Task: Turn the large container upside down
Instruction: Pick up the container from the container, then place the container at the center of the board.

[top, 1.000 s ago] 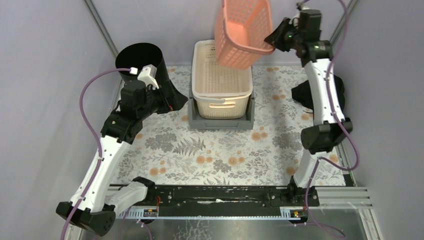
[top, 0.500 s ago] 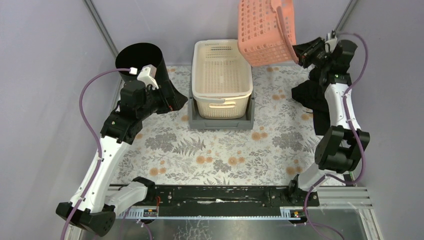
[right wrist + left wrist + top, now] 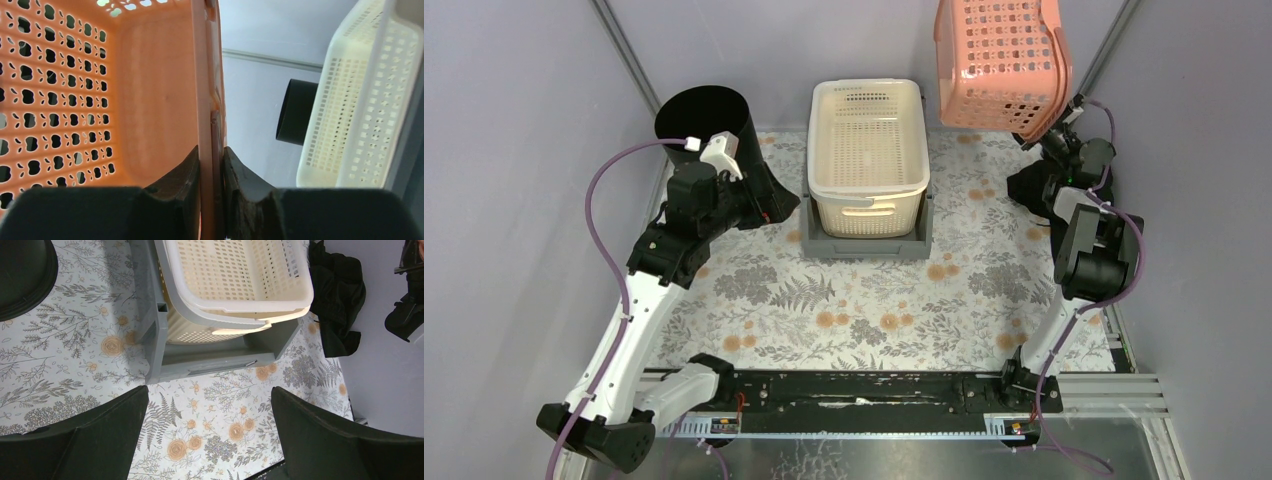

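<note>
The large container, an orange perforated basket [image 3: 994, 65], hangs in the air at the back right, tipped on its side with its rim toward the right arm. My right gripper [image 3: 1052, 128] is shut on that rim. In the right wrist view the two fingers [image 3: 211, 152] pinch the rim wall, and the basket's inside [image 3: 75, 90] lies to the left. My left gripper [image 3: 759, 200] stands open at the left beside the cream basket, and its wrist view shows nothing between the fingers [image 3: 210, 392], only the flowered mat below.
A cream slotted basket [image 3: 867, 150] sits in a grey tray [image 3: 864, 245] at the back centre. A black cylinder [image 3: 704, 115] stands at the back left. A black cloth [image 3: 1034, 190] lies by the right wall behind the right arm.
The right arm has carried the orange basket from above the cream basket to the right and turned it further over, while its forearm folded down. The left arm has stayed still.
</note>
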Robot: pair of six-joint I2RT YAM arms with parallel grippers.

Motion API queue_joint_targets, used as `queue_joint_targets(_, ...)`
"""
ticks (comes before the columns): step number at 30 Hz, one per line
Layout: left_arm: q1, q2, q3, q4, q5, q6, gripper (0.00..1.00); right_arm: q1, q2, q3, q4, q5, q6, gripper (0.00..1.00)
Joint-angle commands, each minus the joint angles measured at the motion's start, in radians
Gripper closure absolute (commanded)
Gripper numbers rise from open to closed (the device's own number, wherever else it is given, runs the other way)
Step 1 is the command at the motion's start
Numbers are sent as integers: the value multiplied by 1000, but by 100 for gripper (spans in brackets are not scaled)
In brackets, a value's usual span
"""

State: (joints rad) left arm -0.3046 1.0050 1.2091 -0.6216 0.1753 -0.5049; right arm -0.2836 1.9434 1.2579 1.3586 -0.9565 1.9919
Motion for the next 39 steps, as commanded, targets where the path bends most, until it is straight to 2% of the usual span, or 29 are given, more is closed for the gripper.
queue_joint_targets(1, 10, 2, -4, 17, 10, 3, 0, 0, -53, 35, 274, 2, 279, 100)
queue_joint_targets(8, 10, 8, -3, 19, 12, 3, 0, -2, -26, 25, 308, -4, 293, 100)
queue_joint_targets(11, 10, 12, -1, 19, 12, 4, 0, -7, -60, 10, 195, -53, 186, 100)
queue_joint_targets(13, 9, 14, 3, 19, 14, 6, 0, -14, -109, 13, 20, -98, 42, 100)
queue_joint_targets(15, 10, 18, 7, 19, 13, 6, 0, -22, -165, 37, -243, -148, -156, 100)
queue_joint_targets(16, 10, 19, 8, 19, 14, 7, 0, -24, -199, 63, -464, -168, -325, 100)
queue_joint_targets(18, 10, 21, 9, 19, 14, 7, 0, -27, -249, 194, -1059, -159, -778, 100)
queue_joint_targets(19, 9, 22, 8, 20, 15, 6, 0, -26, -252, 301, -1357, -107, -1003, 100)
queue_joint_targets(21, 12, 22, 1, 26, 20, 6, 0, -27, -221, 506, -1793, 24, -1323, 100)
queue_joint_targets(25, 13, 37, 5, 33, 39, 6, 0, -32, -108, 841, -2259, 204, -1626, 100)
queue_joint_targets(27, 13, 49, 15, 33, 48, 7, 0, -32, -98, 923, -2362, 293, -1685, 100)
queue_joint_targets(30, 13, 67, 33, 31, 65, 11, 0, -32, -122, 971, -2429, 430, -1709, 100)
queue_joint_targets(39, 13, 76, 17, 39, 81, 11, 0, -32, -178, 989, -2517, 856, -1770, 100)
